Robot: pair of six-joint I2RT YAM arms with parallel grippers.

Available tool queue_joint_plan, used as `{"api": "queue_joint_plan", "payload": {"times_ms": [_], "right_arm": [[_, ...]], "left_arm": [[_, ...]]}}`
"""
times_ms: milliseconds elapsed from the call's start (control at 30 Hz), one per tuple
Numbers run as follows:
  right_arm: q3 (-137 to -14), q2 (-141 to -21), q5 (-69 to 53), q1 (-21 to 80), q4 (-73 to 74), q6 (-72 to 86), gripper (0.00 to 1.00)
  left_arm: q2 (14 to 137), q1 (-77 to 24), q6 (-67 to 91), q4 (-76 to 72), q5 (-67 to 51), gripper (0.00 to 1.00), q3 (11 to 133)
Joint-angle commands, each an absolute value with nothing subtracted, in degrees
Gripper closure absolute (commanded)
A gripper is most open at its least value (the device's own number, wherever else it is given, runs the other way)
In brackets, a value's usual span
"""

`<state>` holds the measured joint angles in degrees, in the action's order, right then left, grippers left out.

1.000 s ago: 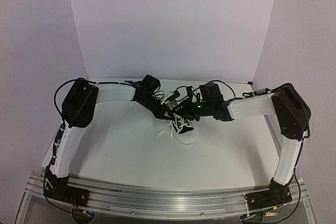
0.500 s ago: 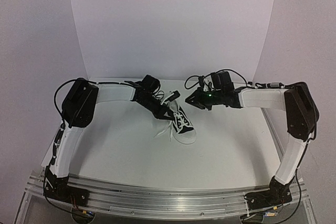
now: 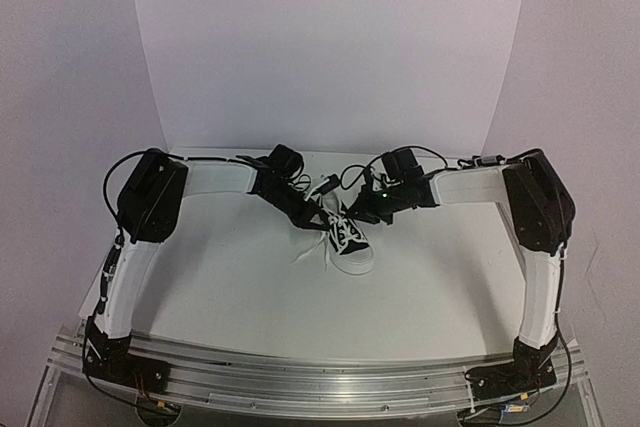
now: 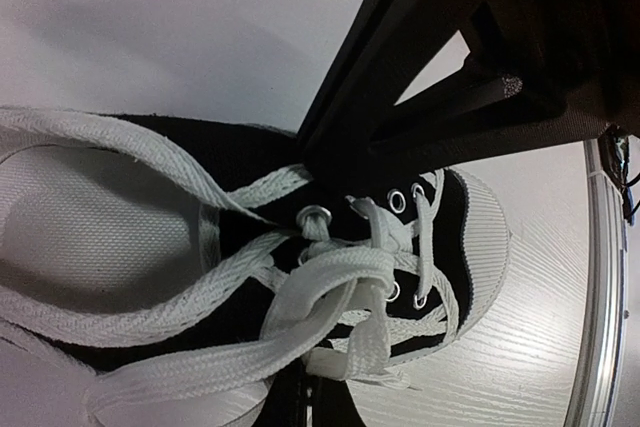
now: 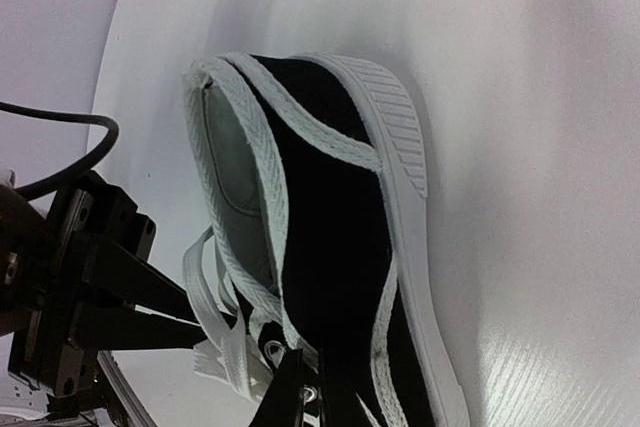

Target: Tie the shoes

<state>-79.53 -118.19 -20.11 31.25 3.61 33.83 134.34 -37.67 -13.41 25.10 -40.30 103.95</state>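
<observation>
The black sneaker (image 3: 350,243) with a white toe cap lies mid-table, toe toward the near edge. Its white laces (image 3: 312,249) trail off its left side. My left gripper (image 3: 312,215) sits at the shoe's left rear. In the left wrist view it (image 4: 308,381) is shut on a folded bit of white lace (image 4: 335,362) above the tongue and eyelets of the shoe (image 4: 250,157). My right gripper (image 3: 363,209) is at the shoe's right rear. In the right wrist view it (image 5: 308,375) is shut beside the top eyelets of the shoe (image 5: 330,247), with nothing clearly in it.
White walls close the table at the back and both sides. A metal rail (image 3: 320,377) runs along the near edge. Black cables (image 3: 350,169) loop above both wrists. The left gripper's dark frame (image 5: 90,287) shows close beside the shoe in the right wrist view.
My right gripper pulled away from the shoe up and to the right, then came back to the shoe's right rear. The left gripper and the shoe have stayed put.
</observation>
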Motion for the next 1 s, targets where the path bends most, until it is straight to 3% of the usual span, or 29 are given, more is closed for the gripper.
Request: {"api": "queue_joint_plan", "payload": {"times_ms": [0,633,833,967], "right_arm": [[-82.8,-119.8,-22.9,32.9,4.1,31.7,0.92],[-81.1,-120.0,-23.5,34.9,8.2,26.8,0.89],[-81.4,-120.9,-24.5,35.2,8.7,26.2,0.74],[-81.8,-121.2,-27.1,35.7,8.5,25.7,0.73]], "left_arm": [[133.6,-37.6,-13.5,23.7,-38.9,1.0,103.6],[134.9,-37.7,-13.3,24.6,-38.8,1.0,104.8],[135.6,-37.7,-13.3,24.4,-38.7,1.0,104.9],[135.9,-37.7,-13.6,24.7,-38.3,1.0,104.6]]}}
